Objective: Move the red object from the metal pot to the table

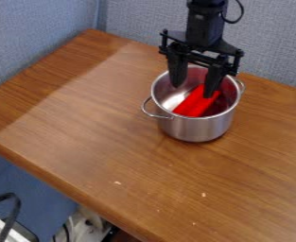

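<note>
Gripper (196, 77) w/ jaws spread wide, pointing down over pot (195, 119), holding nothing. Red object (202, 102) lies inside pot, on table (75, 113).

Blue fabric partition walls (61, 19) meeting at a corner.
Below the wood edge lies dim floor (37, 203), with dark cables (11, 222) and pale clutter at the bottom left.

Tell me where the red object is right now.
The red object lies inside the metal pot, on the far right part of the table, just below the open gripper.
</note>
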`<state>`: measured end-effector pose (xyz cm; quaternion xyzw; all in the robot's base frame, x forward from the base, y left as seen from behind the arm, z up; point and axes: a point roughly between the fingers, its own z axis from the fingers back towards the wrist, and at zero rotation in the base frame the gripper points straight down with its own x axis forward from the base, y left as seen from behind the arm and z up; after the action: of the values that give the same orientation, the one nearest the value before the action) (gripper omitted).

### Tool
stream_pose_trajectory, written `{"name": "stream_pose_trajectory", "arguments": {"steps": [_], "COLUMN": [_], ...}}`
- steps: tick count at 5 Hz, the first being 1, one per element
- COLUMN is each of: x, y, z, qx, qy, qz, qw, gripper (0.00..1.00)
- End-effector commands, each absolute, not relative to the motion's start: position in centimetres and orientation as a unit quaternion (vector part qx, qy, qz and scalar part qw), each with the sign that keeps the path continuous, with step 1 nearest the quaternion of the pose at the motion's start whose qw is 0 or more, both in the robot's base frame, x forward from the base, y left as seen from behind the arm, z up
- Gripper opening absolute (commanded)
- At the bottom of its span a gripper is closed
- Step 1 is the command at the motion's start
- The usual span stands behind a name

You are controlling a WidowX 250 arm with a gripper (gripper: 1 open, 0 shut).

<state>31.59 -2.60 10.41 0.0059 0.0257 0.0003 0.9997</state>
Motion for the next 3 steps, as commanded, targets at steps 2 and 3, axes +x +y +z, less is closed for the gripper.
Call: {"name": "stream_pose_trajectory", "arguments": {"steps": [2, 3], "x": [32.19, 32.07], "y": [-2.81, -3.00], "z": [12.26, 12.04], "qx": [0.005, 0.005], "qy": [-0.014, -0.012], "qz": [-0.001, 0.000], "qw": [1.000, 1.000], "gripper": [0.00, 1.00]}}
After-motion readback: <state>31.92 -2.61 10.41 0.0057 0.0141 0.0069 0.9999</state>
